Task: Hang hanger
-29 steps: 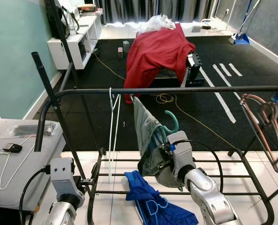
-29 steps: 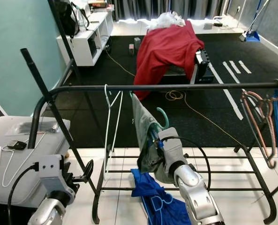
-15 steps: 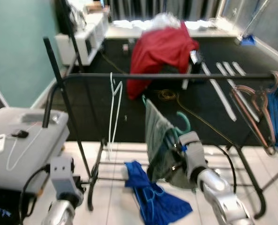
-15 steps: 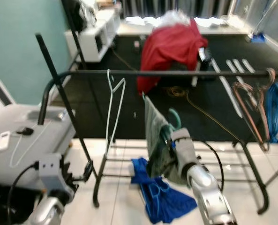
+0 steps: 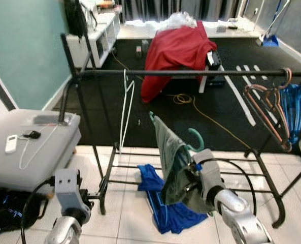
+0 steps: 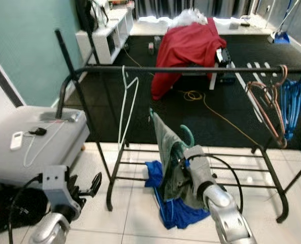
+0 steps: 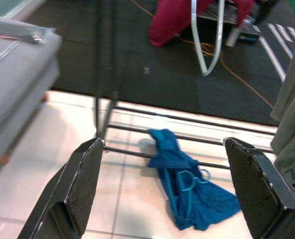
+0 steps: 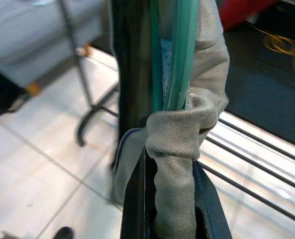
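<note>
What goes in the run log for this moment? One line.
task: hang hanger | right gripper: shut on green hanger with grey garment, below rack rail | left gripper: open, idle | not hung

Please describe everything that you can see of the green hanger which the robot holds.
The green hanger looks like smooth teal plastic. Its curved hook sticks up, free, below the black rail and not yet on it. A grey-green garment is draped over it and hides most of its body. The right gripper is shut on the hanger and the cloth together; in the right wrist view two thin green bars run up out of the cloth, beyond the fingertips.
</note>
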Controlling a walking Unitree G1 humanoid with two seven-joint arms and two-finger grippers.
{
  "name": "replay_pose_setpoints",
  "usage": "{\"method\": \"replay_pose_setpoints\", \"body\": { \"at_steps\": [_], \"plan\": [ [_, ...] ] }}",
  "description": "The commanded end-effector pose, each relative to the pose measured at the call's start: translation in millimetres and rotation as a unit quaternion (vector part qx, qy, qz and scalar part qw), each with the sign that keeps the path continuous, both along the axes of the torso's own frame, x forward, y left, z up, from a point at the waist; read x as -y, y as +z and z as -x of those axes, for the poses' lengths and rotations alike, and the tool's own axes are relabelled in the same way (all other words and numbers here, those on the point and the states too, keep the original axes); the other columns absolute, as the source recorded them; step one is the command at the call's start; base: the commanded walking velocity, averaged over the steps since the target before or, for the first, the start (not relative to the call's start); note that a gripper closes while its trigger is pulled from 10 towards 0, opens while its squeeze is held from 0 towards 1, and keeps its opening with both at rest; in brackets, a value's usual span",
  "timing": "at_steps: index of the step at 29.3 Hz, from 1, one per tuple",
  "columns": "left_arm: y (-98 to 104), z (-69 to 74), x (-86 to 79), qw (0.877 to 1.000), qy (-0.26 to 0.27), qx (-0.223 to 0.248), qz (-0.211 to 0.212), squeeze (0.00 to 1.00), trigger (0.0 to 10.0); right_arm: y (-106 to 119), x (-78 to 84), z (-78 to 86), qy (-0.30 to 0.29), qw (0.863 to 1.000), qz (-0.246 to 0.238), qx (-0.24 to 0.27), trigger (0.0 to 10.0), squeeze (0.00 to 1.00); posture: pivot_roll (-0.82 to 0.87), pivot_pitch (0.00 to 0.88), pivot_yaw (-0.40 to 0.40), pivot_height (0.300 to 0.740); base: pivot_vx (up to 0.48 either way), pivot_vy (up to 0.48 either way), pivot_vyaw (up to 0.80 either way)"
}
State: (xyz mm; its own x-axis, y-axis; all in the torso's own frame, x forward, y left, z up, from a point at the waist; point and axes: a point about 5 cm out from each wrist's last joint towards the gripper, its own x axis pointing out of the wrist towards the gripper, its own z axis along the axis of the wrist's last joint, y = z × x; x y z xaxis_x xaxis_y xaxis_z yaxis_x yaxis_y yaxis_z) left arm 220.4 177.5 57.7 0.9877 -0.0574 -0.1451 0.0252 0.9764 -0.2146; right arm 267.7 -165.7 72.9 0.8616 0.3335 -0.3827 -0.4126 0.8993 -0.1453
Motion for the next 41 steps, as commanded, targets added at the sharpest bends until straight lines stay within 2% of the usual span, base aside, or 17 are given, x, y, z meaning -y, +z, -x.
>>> {"method": "replay_pose_setpoints", "body": {
  "at_steps": [1, 8, 10, 11, 13, 15, 17, 18, 21, 28, 34, 38, 40, 41],
  "plan": [
    [-4, 1.9, -1.2, 1.000, -0.004, -0.013, -0.001, 0.00, 10.0, 1, -1.5, 0.6, 0.009, 1.000, 0.001, 0.005, 0.0, 0.00, -0.06, 0.000, 0.032, 0.740, -0.326, 0.000, 0.00],
    [-4, 1.0, -1.2, 1.000, -0.007, -0.014, 0.003, 0.00, 10.0, 0, -3.5, 2.5, 0.029, 0.999, -0.015, -0.001, 0.0, 0.00, -0.06, 0.000, 0.032, 0.740, -0.322, 0.000, 0.00],
    [-3, 0.5, -1.2, 1.000, -0.009, -0.013, 0.004, 0.00, 10.0, 4, -7.7, 3.2, 0.043, 0.998, -0.056, -0.004, 0.0, 0.00, -0.06, 0.000, 0.030, 0.740, -0.322, 0.000, 0.00],
    [-3, 0.5, -1.2, 1.000, -0.009, -0.013, 0.004, 0.00, 10.0, 4, -7.7, 3.2, 0.043, 0.998, -0.056, -0.004, 0.0, 0.00, -0.06, 0.000, 0.030, 0.740, -0.322, 0.000, 0.00],
    [0, -2.7, -2.4, 1.000, -0.010, -0.006, 0.019, 0.00, 10.0, 10, -11.8, 4.6, 0.071, 0.992, -0.107, -0.008, 0.0, 0.00, -0.07, 0.000, 0.028, 0.740, -0.311, 0.000, 0.00],
    [0, -3.4, -2.8, 1.000, -0.009, -0.005, 0.023, 0.00, 10.0, 11, -11.9, 4.8, 0.075, 0.991, -0.112, -0.008, 0.0, 0.00, -0.07, 0.000, 0.028, 0.740, -0.300, 0.000, 0.00],
    [5, -12.3, -12.4, 1.000, 0.013, 0.014, 0.020, 0.00, 10.0, 4, -5.8, 4.0, 0.074, 0.992, -0.105, -0.015, 0.0, 0.00, -0.10, 0.000, 0.023, 0.740, -0.266, 0.000, 0.00],
    [5, -12.3, -12.4, 1.000, 0.013, 0.014, 0.020, 0.00, 10.0, 4, -5.8, 4.0, 0.074, 0.992, -0.105, -0.015, 0.0, 0.00, -0.10, 0.000, 0.023, 0.740, -0.247, 0.000, 0.00],
    [6, -16.9, -18.4, 0.999, 0.025, 0.020, 0.044, 0.00, 10.0, -1, -1.7, 2.9, 0.071, 0.993, -0.092, -0.021, 0.0, 0.00, -0.12, 0.000, 0.037, 0.740, 0.000, 0.000, 0.00],
    [4, -16.3, -14.7, 0.999, 0.003, 0.016, 0.044, 0.00, 10.0, -5, -2.5, 3.9, 0.067, 0.993, -0.094, -0.023, 0.0, 0.00, -0.13, 0.000, 0.050, 0.740, 0.000, 0.000, 0.00],
    [3, -17.7, -16.0, 0.999, -0.008, 0.014, 0.048, 0.00, 10.0, -16, -10.7, 12.7, 0.076, 0.990, -0.109, -0.040, 0.0, 0.00, -0.12, 0.000, 0.062, 0.740, 0.000, 0.000, 0.00],
    [6, -19.7, -17.1, 0.998, -0.019, 0.018, 0.053, 0.00, 10.0, -12, -19.0, 15.8, 0.104, 0.984, -0.140, -0.035, 0.0, 0.00, -0.10, 0.000, 0.055, 0.740, 0.000, 0.000, 0.00],
    [13, -23.1, -19.6, 0.998, -0.025, 0.032, 0.054, 0.00, 10.0, -4, -21.7, 17.2, 0.129, 0.976, -0.172, -0.032, 0.0, 0.00, -0.09, 0.000, 0.056, 0.740, 0.000, 0.000, 0.00],
    [21, -27.3, -21.8, 0.996, -0.034, 0.047, 0.067, 0.00, 10.0, 3, -22.3, 15.9, 0.136, 0.969, -0.205, -0.029, 0.0, 0.00, -0.08, 0.000, 0.052, 0.740, 0.000, 0.000, 0.00]
  ]
}}
